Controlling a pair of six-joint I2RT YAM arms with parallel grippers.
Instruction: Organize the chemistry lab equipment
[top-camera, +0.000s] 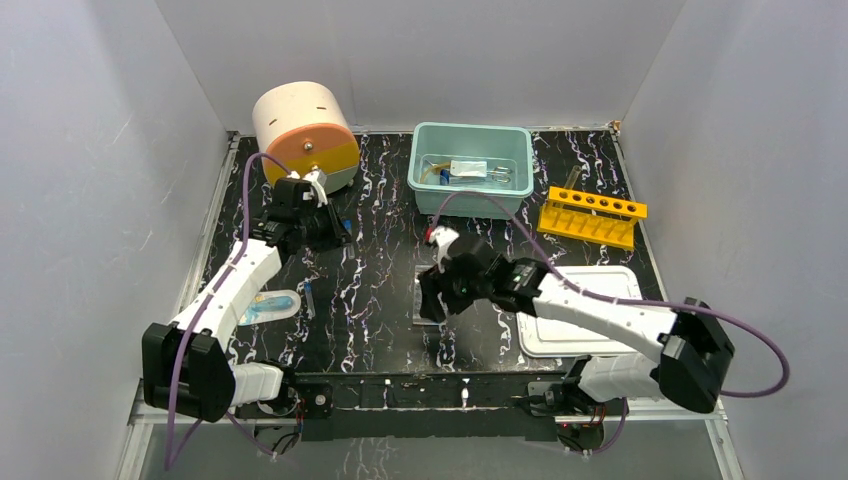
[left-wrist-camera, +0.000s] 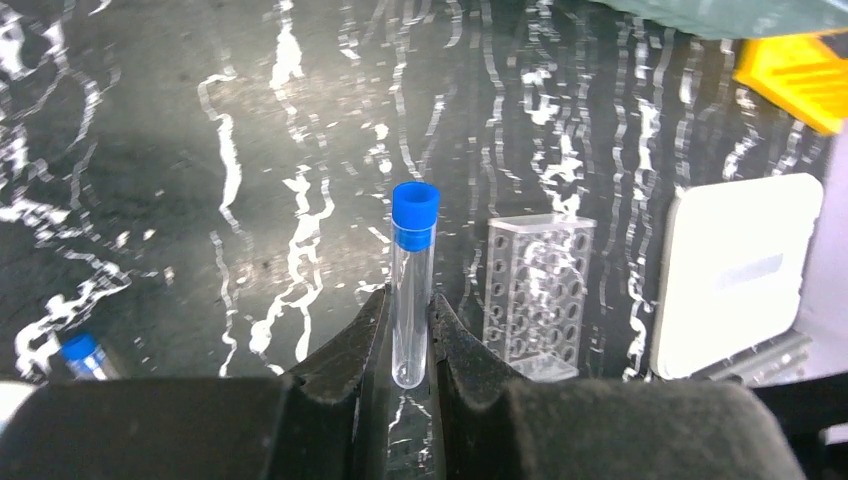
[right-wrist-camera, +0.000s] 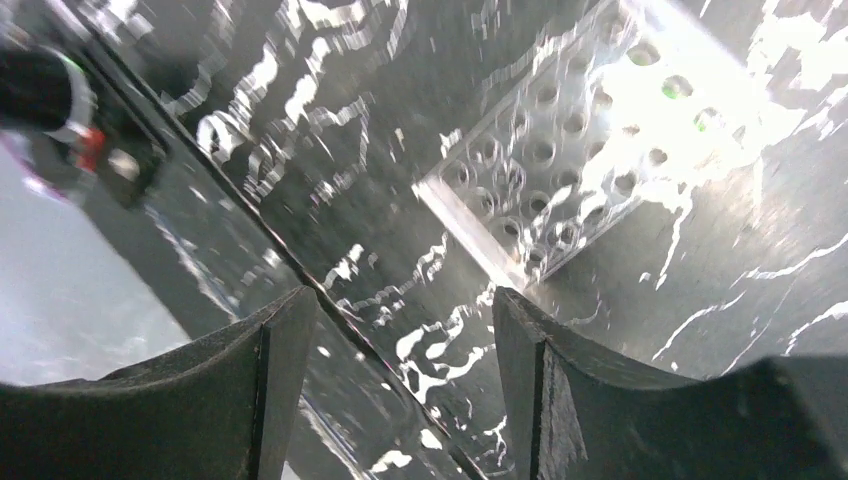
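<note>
Left end effector (left-wrist-camera: 409, 325): clamped on blue-capped tube (left-wrist-camera: 414, 215)
Right end effector (right-wrist-camera: 400, 340): jaws apart, above clear well plate (right-wrist-camera: 560, 150)
Tag (top-camera: 468, 168) writing: too small to read

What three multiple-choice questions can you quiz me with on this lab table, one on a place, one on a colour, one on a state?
1. The yellow rack stands: A. right of the teal bin; B. inside that bin; C. held in a gripper.
2. The cap on the tube in the left gripper is: A. red; B. blue; C. green.
3. The right gripper is: A. shut on a tube; B. shut, empty; C. open.

Answers:
1 A, the top view shows the rack just off the bin's right side.
2 B, the left wrist view shows a blue cap.
3 C, its fingers stand wide apart above the clear well plate.
</note>
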